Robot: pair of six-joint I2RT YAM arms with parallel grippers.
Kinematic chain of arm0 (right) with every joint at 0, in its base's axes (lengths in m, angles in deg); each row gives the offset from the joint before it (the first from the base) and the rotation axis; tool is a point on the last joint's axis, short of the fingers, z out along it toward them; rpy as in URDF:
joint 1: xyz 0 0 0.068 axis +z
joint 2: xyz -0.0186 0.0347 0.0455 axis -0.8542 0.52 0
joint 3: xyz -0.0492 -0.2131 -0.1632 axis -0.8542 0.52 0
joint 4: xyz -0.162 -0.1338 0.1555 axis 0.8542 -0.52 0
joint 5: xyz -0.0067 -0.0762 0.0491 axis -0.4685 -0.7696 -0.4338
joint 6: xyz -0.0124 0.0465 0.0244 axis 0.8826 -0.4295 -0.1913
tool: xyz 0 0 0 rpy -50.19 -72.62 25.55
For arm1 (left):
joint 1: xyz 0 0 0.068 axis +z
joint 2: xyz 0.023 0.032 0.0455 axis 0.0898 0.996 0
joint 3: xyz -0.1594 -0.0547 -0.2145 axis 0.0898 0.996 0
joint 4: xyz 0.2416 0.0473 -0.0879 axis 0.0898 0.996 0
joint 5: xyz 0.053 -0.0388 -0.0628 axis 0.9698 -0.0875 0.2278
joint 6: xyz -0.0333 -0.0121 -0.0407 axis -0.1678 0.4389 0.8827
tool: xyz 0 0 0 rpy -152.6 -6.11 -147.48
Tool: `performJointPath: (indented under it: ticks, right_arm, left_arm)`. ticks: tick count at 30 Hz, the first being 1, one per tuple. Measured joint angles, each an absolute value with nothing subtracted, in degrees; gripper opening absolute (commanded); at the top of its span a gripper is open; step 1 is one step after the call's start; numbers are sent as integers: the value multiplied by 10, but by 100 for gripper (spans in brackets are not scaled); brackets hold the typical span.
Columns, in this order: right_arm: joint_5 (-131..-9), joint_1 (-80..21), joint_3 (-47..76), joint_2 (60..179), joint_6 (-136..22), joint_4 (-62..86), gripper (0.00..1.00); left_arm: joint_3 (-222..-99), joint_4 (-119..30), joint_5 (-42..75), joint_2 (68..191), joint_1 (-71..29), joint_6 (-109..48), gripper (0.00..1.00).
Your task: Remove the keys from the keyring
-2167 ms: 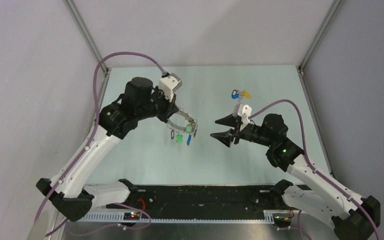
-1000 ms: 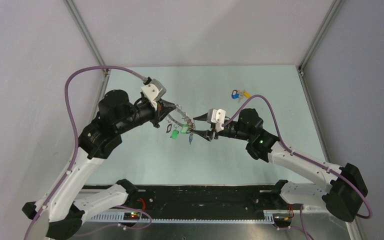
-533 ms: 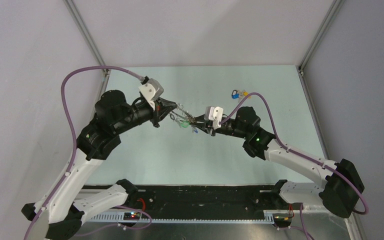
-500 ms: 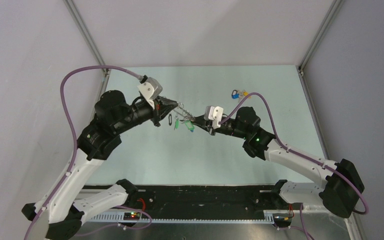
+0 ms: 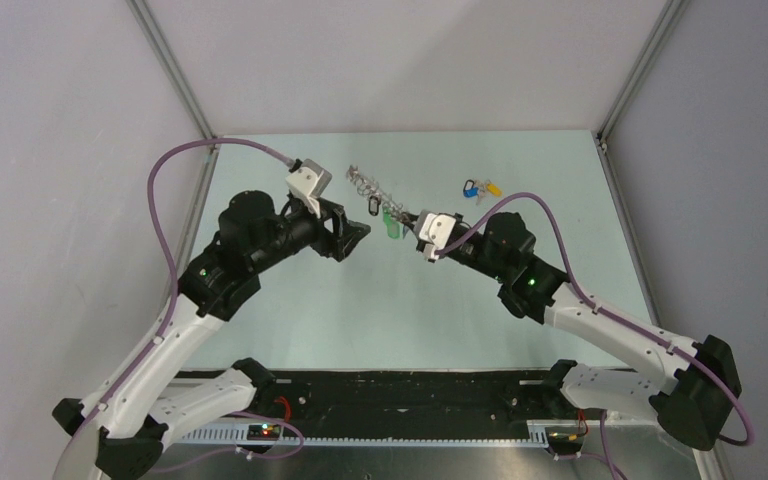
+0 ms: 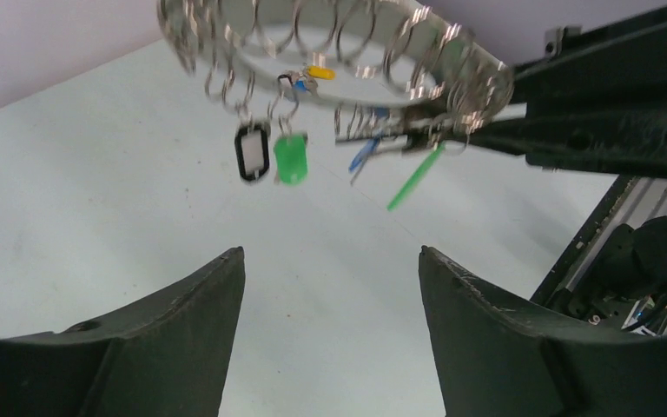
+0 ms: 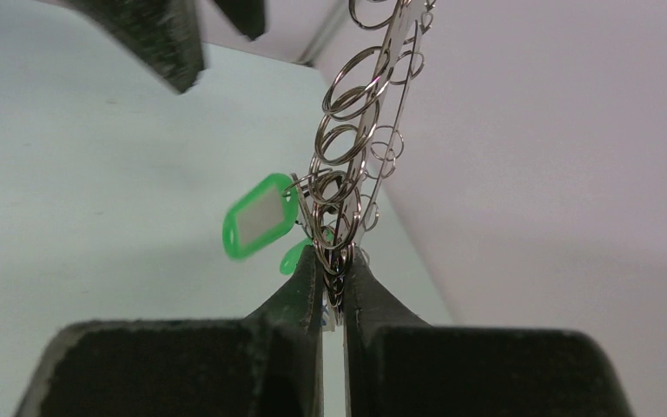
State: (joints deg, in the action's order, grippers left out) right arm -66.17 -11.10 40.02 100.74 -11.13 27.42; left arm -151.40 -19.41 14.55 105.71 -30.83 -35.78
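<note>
The keyring (image 5: 368,189) is a large grey ring fringed with small split rings. It hangs in the air, pinched at its near end by my right gripper (image 5: 418,228), whose fingers are shut on the rim. In the right wrist view the keyring (image 7: 360,113) rises edge-on from the shut gripper (image 7: 334,252), with a green tag (image 7: 259,215) beside it. My left gripper (image 5: 358,232) stands open and apart from the ring, lower and to its left. From the left wrist, the open gripper (image 6: 330,252) looks up at the keyring (image 6: 478,74). The keys hang under it: black (image 6: 250,154), green (image 6: 291,159), blue (image 6: 363,155), lime (image 6: 415,176).
A small bunch of blue- and yellow-headed keys (image 5: 480,187) lies on the pale green table (image 5: 410,310) at the back right. Metal frame posts (image 5: 170,70) rise at the table's back corners.
My left gripper has opened, let go of the keyring and drawn back. My right gripper, shut on the ring, has swung it up and toward the back of the table.
</note>
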Motion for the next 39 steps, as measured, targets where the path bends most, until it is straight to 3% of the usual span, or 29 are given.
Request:
performJointPath:
  ticks: [10,20,29,39]
  right_arm:
    - [-717,-92,330,996,47,196,0]
    - [-682,-98,310,993,46,127,2]
    - [-666,-94,304,993,29,118,1]
    - [-656,-90,301,994,22,118,0]
  left_arm:
    - [-1417,-256,144,987,-308,-324,77]
    - [-1241,-515,99,955,-311,-275,74]
    - [-1237,-689,45,986,-340,-308,71]
    - [-1257,-721,51,1059,-392,-370,66]
